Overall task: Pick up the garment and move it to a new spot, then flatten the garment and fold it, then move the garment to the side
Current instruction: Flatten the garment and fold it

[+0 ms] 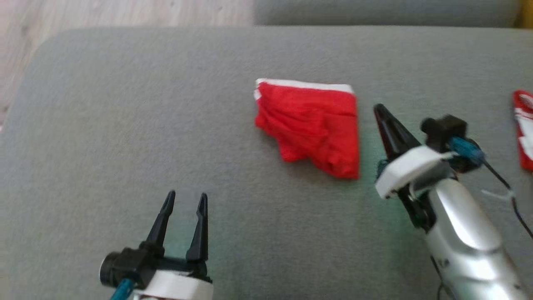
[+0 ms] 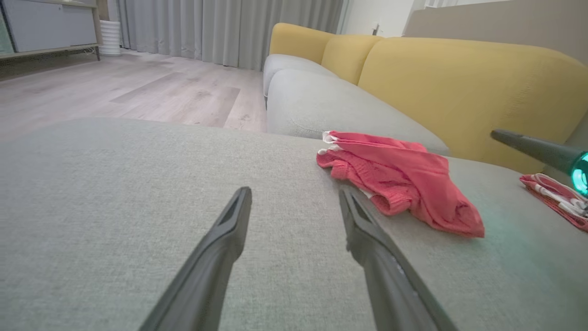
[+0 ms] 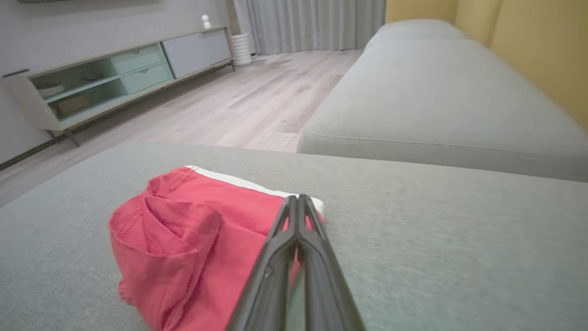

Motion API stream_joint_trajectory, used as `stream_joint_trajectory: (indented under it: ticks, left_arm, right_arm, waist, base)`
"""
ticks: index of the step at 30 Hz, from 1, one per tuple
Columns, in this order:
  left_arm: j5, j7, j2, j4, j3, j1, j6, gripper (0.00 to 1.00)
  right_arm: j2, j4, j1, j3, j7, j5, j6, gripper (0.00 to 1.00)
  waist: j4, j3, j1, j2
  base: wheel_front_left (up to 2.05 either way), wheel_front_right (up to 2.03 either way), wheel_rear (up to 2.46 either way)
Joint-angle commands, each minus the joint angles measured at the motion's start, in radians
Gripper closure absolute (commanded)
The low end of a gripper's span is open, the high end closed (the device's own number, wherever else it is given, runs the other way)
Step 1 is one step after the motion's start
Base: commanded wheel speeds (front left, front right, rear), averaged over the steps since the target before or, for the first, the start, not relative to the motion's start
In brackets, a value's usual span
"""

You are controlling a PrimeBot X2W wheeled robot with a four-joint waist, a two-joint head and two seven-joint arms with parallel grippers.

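The garment is a red piece with a white band along its far edge, lying folded and a little rumpled on the grey seat cushion. It also shows in the left wrist view and the right wrist view. My right gripper is just off the garment's right edge, apart from it, shut with nothing between its fingers. My left gripper is near the front of the cushion, left of the garment and open and empty.
A second red-and-white cloth lies at the cushion's far right. Another grey seat and yellow backrests lie beyond. Wooden floor borders the cushion's left and far edge. A low cabinet stands across the room.
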Motion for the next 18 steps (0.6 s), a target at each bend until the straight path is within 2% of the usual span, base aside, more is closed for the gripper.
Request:
stream_joint_trajectory:
  ticks: [1,10,18]
  left_arm:
    - [-0.004,-0.010,-0.004,-0.026,0.025,-0.030,-0.003,0.00]
    - [-0.027,-0.010,-0.004,-0.018,0.005,-0.056,0.005,0.00]
    - [-0.030,-0.010,-0.004,-0.014,0.007,-0.054,0.013,0.00]
  right_arm:
    - [0.015,-0.009,-0.037,0.026,-0.001,-0.004,0.007,1.00]
    - [0.070,0.210,-0.135,0.085,-0.042,0.001,0.007,1.00]
    - [0.095,0.255,-0.135,0.228,-0.103,0.022,0.007,1.00]
  waist:
    - [0.033,0.031,-0.0002,0.0000]
    - [0.078,0.064,-0.0002,0.0000]
    - [0.069,0.053,-0.0002,0.0000]
  base:
    - [0.00,0.00,0.00]
    - [0.00,0.00,0.00]
    - [0.00,0.00,0.00]
